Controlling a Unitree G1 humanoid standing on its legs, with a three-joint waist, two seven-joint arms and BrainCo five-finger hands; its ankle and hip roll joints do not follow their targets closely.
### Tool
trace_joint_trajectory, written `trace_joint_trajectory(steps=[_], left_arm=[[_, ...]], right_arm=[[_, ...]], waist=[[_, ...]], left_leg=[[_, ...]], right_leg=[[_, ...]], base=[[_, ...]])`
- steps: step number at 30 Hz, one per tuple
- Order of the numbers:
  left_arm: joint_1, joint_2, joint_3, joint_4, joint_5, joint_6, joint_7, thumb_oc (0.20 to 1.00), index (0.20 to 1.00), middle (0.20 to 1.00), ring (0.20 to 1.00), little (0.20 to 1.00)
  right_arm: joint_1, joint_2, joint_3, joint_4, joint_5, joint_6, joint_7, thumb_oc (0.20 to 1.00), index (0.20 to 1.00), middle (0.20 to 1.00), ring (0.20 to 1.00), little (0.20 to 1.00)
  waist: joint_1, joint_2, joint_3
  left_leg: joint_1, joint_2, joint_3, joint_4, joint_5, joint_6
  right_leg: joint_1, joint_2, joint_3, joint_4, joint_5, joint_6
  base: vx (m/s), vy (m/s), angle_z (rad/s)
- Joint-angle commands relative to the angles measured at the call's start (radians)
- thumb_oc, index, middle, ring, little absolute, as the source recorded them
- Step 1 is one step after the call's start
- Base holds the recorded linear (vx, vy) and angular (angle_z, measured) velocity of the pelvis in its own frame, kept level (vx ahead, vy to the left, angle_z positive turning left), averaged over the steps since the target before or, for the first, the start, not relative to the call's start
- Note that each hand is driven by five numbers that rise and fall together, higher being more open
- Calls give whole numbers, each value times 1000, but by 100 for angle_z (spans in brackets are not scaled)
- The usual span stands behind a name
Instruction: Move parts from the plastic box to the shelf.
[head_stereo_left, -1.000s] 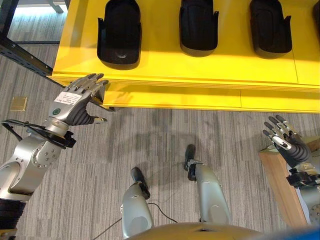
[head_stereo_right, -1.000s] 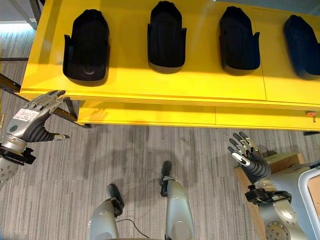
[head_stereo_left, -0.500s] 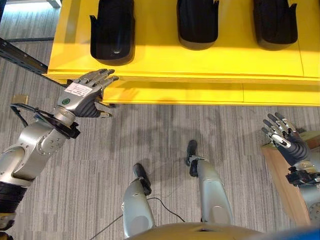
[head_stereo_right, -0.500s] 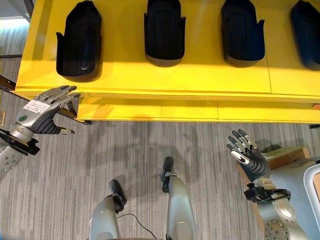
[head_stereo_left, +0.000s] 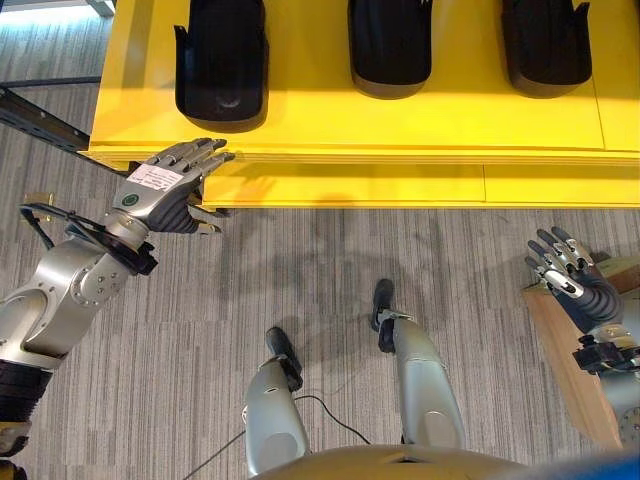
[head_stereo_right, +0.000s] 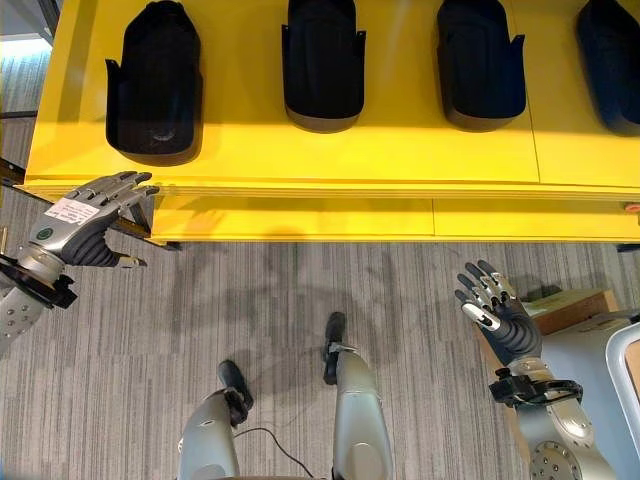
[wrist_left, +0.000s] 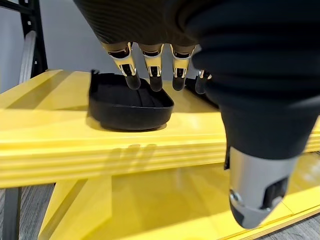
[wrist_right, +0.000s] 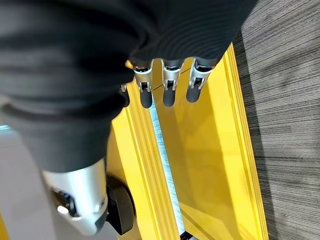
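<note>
The parts, black moulded shells, lie in a row on the yellow shelf (head_stereo_right: 300, 150), each with its long axis running from the shelf's front edge toward its back; the leftmost part (head_stereo_right: 153, 78) sits nearest your left hand (head_stereo_left: 160, 187), with a second part (head_stereo_right: 322, 62) and a third part (head_stereo_right: 480, 62) well apart to its right. Your left hand is relaxed with fingers extended, holding nothing, fingertips (wrist_left: 152, 75) just at the shelf's front edge near the left corner. Your right hand (head_stereo_right: 495, 310) is spread and empty, over the carpet floor (head_stereo_right: 300, 300) beside a wooden box (head_stereo_right: 560, 305). Bare shelf shows between the parts.
</note>
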Motion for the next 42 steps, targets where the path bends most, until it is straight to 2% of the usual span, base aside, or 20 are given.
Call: trace_joint_trajectory(steps=[1, 14, 19, 28, 42], left_arm=[[11, 41, 30, -60, -72, -10, -2, 1000, 1000, 1000, 1000, 1000], [-98, 78, -38, -32, -107, 5, -36, 1000, 1000, 1000, 1000, 1000], [-169, 103, -101, -17, -148, 3, -72, 1000, 1000, 1000, 1000, 1000], [-230, 118, -155, -7, -171, 11, -108, 1000, 1000, 1000, 1000, 1000], [-175, 129, -94, -29, -168, 6, -107, 1000, 1000, 1000, 1000, 1000]], right_arm=[[51, -21, -40, -72, 11, -44, 4, 1000, 1000, 1000, 1000, 1000], [63, -7, -40, -71, 17, -34, 6, 1000, 1000, 1000, 1000, 1000], [71, -1, -36, -70, 26, -28, 12, 1000, 1000, 1000, 1000, 1000], [79, 2, -30, -67, 32, -13, 21, 1000, 1000, 1000, 1000, 1000], [85, 12, -30, -59, 29, -12, 23, 1000, 1000, 1000, 1000, 1000]], waist=[[-9, -5, -43], [-21, 1, -41], [-28, 6, -38], [-31, 12, -36], [-24, 18, -38]], left_leg=[[-64, 119, -115, -27, 112, -87], [-71, 120, -109, -24, 114, -89], [-79, 119, -110, -21, 116, -89], [-84, 122, -108, -17, 115, -90], [-87, 125, -109, -12, 115, -90]], right_leg=[[116, -145, 69, -107, 144, 201], [102, -145, 78, -100, 145, 200], [89, -145, 81, -91, 146, 200], [81, -146, 84, -86, 147, 200], [75, -146, 87, -77, 144, 201]], base=[[0, 0, 0], [2, -2, -1], [3, -2, -2], [2, -3, -1], [0, 0, 0]])
